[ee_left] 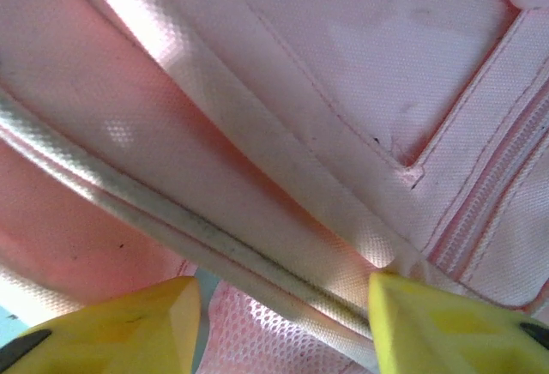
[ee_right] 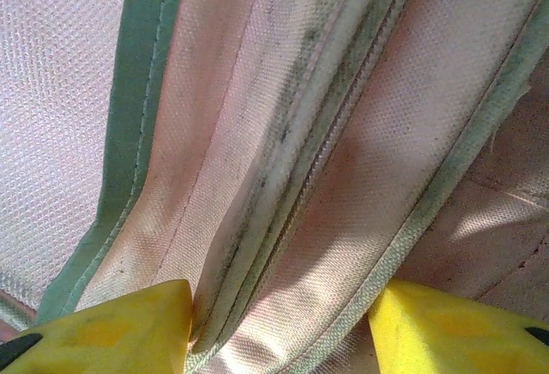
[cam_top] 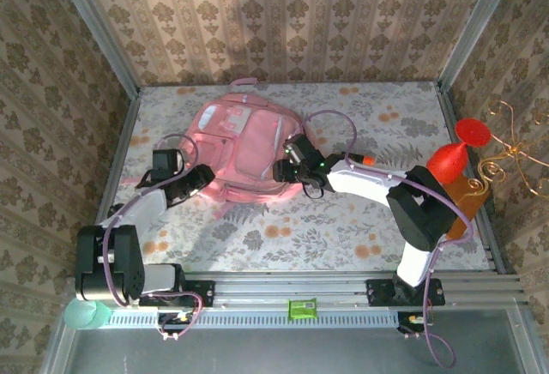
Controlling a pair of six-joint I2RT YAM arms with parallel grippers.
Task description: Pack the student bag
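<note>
Where the flowered tabletop (cam_top: 360, 220) fills the middle of the overhead view, patterned wallpaper (cam_top: 283, 22) closes it in at the top and both sides. The pink backpack (cam_top: 244, 147) lies flat on the table, upper centre of the frame and a little left of the middle, with its top loop (cam_top: 243, 82) toward the back wall.

The left arm (cam_top: 141, 207) rises from the lower left corner. It brings the left gripper (cam_top: 196, 183) to the lower left edge of the backpack. In the left wrist view its yellow fingers (ee_left: 129, 322) stand apart at the bottom of the frame. Pale piping (ee_left: 171, 220) on the pink fabric runs diagonally down toward the finger at lower right. Whether the jaws press on the fabric cannot be told.

The right arm (cam_top: 377, 183) reaches in from the lower right. It places the right gripper (cam_top: 287, 171) at the right edge of the backpack. In the right wrist view its yellow fingers (ee_right: 120, 327) sit on either side of a folded, soiled seam (ee_right: 300, 134) of pink cloth that spans the gap between them. Whether the jaws clamp it or merely straddle it cannot be told.

At the right edge of the overhead frame, beside the table, stand a red cone-shaped object (cam_top: 453, 158), a brown block (cam_top: 467, 202) and gold wire scrollwork (cam_top: 506, 155). A small green tag (cam_top: 302, 309) sits on the rail at bottom centre.
</note>
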